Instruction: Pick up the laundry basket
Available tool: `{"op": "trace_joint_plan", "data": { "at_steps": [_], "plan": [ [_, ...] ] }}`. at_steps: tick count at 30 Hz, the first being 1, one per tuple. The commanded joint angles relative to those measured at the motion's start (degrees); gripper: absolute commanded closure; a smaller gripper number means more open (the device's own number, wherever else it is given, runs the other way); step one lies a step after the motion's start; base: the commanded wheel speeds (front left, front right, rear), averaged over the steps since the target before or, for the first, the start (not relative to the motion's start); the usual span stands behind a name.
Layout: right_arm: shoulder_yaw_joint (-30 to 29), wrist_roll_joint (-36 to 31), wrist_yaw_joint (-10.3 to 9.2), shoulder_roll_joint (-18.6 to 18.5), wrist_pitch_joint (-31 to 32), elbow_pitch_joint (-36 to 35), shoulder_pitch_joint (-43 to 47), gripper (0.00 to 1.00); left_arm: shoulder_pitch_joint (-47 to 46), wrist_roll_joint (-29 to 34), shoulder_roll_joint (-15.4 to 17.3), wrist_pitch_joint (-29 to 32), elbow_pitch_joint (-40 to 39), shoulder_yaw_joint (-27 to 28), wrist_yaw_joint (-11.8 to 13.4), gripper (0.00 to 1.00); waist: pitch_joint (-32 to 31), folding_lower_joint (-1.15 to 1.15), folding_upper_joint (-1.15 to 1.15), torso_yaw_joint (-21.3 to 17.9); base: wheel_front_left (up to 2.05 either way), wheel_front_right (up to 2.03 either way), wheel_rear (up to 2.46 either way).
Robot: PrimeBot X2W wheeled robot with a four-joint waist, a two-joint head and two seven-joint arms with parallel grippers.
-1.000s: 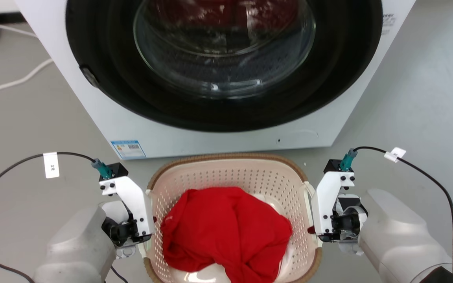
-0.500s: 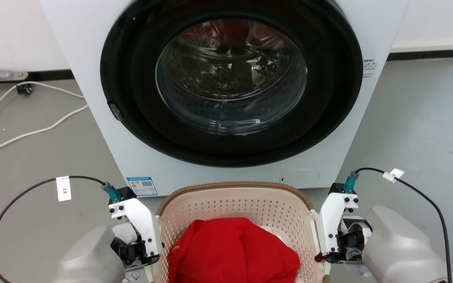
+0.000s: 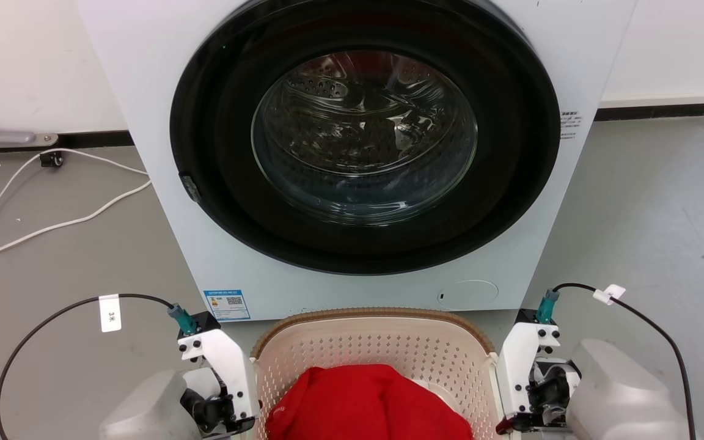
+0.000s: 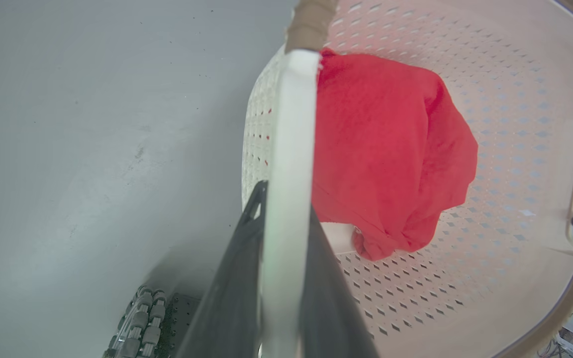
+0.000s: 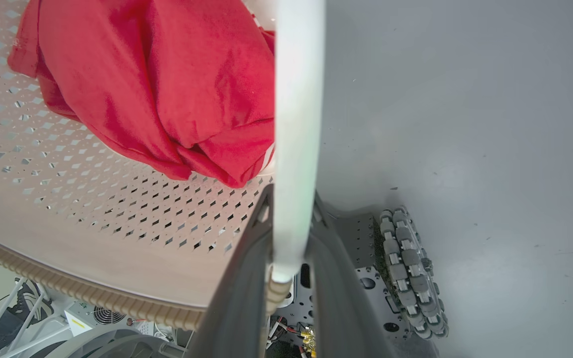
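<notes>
Wrist views: left gripper (image 4: 286, 204) and right gripper (image 5: 291, 196) clamped on white handles (image 4: 291, 124) of basket (image 3: 364, 315); red cloth (image 3: 364, 403) inside.

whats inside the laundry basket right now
A crumpled red garment lies in the laundry basket, with a bit of something white showing under it. Whatever else lies beneath the garment is hidden.
</notes>
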Motion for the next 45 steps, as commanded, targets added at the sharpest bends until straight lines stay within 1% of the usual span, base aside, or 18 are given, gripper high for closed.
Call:
{"op": "trace_joint_plan", "data": {
  "at_steps": [1, 30, 45],
  "plan": [
    [-0.43, 0.02, 0.68, 2.13, -0.09, -0.75, 0.64, 1.0, 0.39, -0.9, -2.58, -0.08, -1.49, 0.07, -0.8, 1.0, -0.02, 0.01, 0.0, 0.09, 0.0, 0.0, 0.0],
    [-3.56, -3.86, 0.68, 2.11, -1.48, -0.73, -0.23, 1.0, -1.2, -1.83, -2.46, -1.41, -1.1, -0.83, -0.81, 1.0, 1.13, 0.01, 0.0, 0.78, 0.0, 0.0, 0.0],
    [-4.01, -4.49, 0.68, 2.11, -1.99, -0.73, 0.0, 1.0, -0.67, -2.44, -2.42, -1.53, -0.73, -1.27, -0.81, 1.0, 1.25, 0.01, 0.0, 0.98, 0.0, 0.0, 0.0]
  ]
}}
